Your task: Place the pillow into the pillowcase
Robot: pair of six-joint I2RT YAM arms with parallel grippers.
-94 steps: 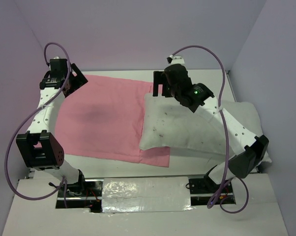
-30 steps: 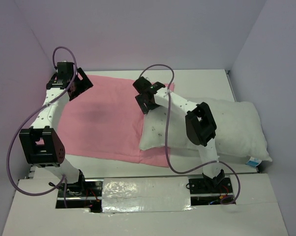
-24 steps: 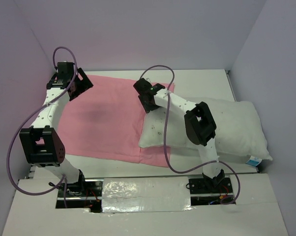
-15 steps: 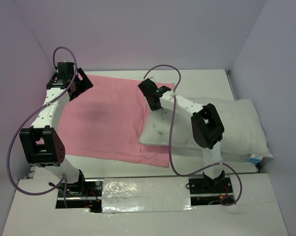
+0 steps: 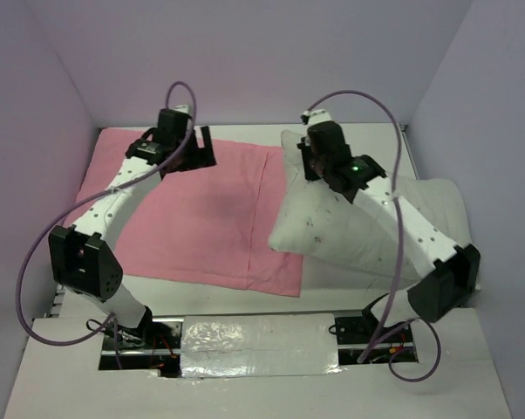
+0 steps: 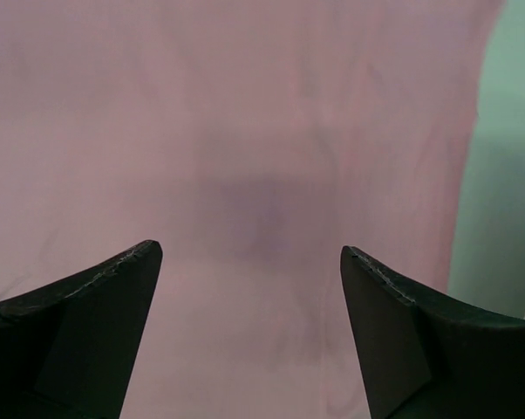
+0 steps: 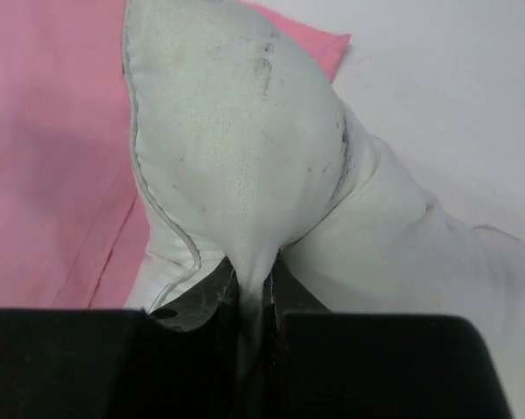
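Pillow (image 5: 367, 240) is lying at 3 o'clock on the surface (image 5: 380, 135), pillowcase (image 5: 193, 218) spreading at 9. Left gripper (image 6: 249, 251) is hovering wide above the pillowcase. Right gripper (image 7: 252, 284) is pinching the pillow's corner; gripping deeper should be preventing slips during insertion.

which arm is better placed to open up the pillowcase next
Left. The left hand hangs open and empty right over the pillowcase, while the right hand is pinched shut on a corner of the pillow.

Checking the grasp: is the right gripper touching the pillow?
Touching. The right wrist view shows the right gripper pinched shut on a fold of the pillow, fabric squeezed between its jaws.
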